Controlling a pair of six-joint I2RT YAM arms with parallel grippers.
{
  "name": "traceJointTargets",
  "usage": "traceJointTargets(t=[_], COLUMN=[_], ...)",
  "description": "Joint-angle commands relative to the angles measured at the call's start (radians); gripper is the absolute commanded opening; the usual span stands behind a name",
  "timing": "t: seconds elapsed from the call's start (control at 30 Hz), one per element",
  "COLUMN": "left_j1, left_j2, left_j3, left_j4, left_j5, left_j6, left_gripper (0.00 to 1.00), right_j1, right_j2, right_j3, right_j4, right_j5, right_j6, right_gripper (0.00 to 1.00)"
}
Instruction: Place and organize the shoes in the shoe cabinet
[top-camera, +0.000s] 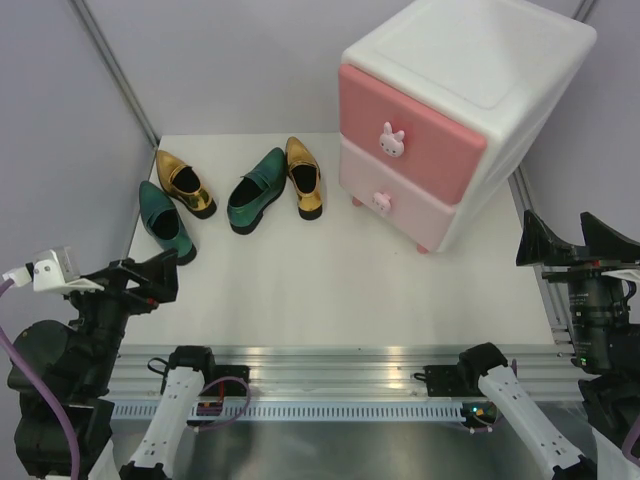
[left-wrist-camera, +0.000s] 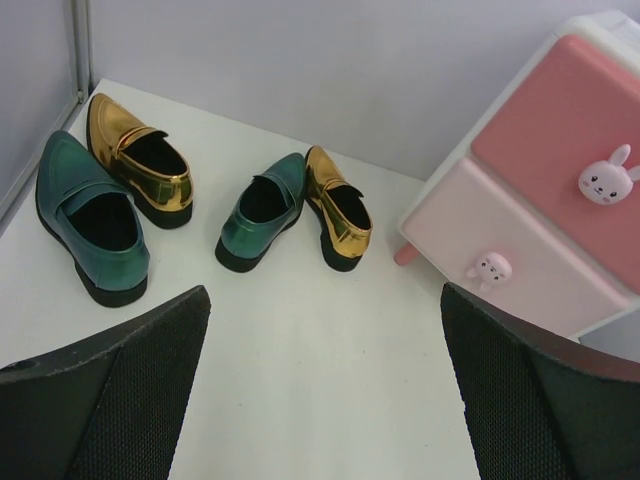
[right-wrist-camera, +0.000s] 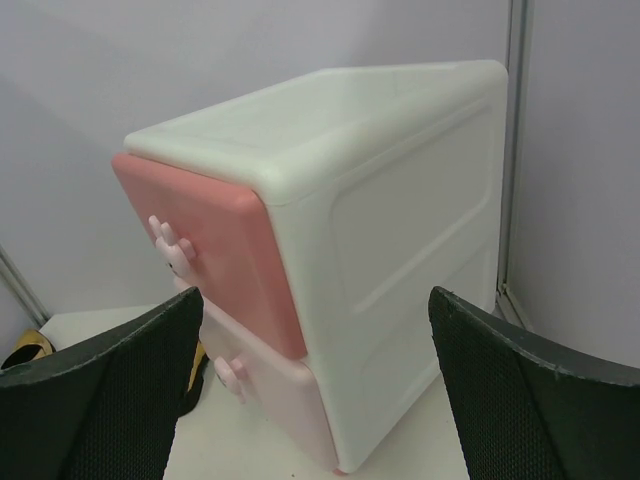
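Observation:
Four shoes lie at the table's far left: a green shoe (top-camera: 166, 221) (left-wrist-camera: 92, 217), a gold shoe (top-camera: 185, 184) (left-wrist-camera: 139, 160), a second green shoe (top-camera: 256, 189) (left-wrist-camera: 262, 209) and a second gold shoe (top-camera: 304, 176) (left-wrist-camera: 338, 206). The white shoe cabinet (top-camera: 470, 110) (right-wrist-camera: 380, 250) (left-wrist-camera: 540, 200) stands at the far right with both pink drawers shut. My left gripper (top-camera: 142, 280) (left-wrist-camera: 325, 400) is open and empty at the near left. My right gripper (top-camera: 572, 245) (right-wrist-camera: 315, 390) is open and empty, right of the cabinet.
A grey backdrop wall (top-camera: 230, 60) closes the far side. A metal rail (top-camera: 330, 365) runs along the table's near edge. The cabinet's bunny knobs (top-camera: 391, 139) (top-camera: 382, 202) face the shoes' side.

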Motion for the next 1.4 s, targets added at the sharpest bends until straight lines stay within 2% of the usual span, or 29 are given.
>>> traceJointTargets(t=[0.0, 0.33, 0.53, 0.73, 0.87, 1.0, 1.2, 1.37], left_j1=[-0.004, -0.005, -0.005, -0.007, -0.013, -0.095, -0.365, -0.511], left_j2=[0.035, 0.089, 0.161, 0.279, 0.356, 0.443, 0.612, 0.768], left_j3=[-0.005, -0.038, -0.116, -0.220, -0.280, -0.305, -0.286, -0.262], left_j4=[0.000, 0.005, 0.015, 0.084, 0.218, 0.350, 0.538, 0.707], left_j5=[0.014, 0.043, 0.080, 0.221, 0.328, 0.315, 0.214, 0.151], left_j6=[-0.020, -0.032, -0.040, 0.026, 0.000, -0.032, -0.017, 0.010], left_gripper=[1.00, 1.00, 1.00, 1.00, 1.00, 1.00, 1.00, 1.00], right_j1=[-0.001, -0.001, -0.001, -0.001, -0.001, -0.001, -0.001, -0.001], right_j2=[0.014, 0.005, -0.004, 0.017, 0.020, 0.031, 0.045, 0.045], right_j3=[-0.008, -0.037, -0.089, -0.092, -0.101, -0.103, -0.108, -0.117], right_j4=[0.024, 0.007, 0.001, -0.034, -0.056, -0.068, -0.071, -0.057], right_j5=[-0.017, -0.016, -0.034, -0.092, -0.114, -0.123, -0.155, -0.189], right_j6=[0.003, 0.015, 0.032, 0.041, 0.063, 0.070, 0.075, 0.078], right_gripper=[0.98, 0.98, 0.98, 0.98, 0.98, 0.98, 0.98, 0.98])
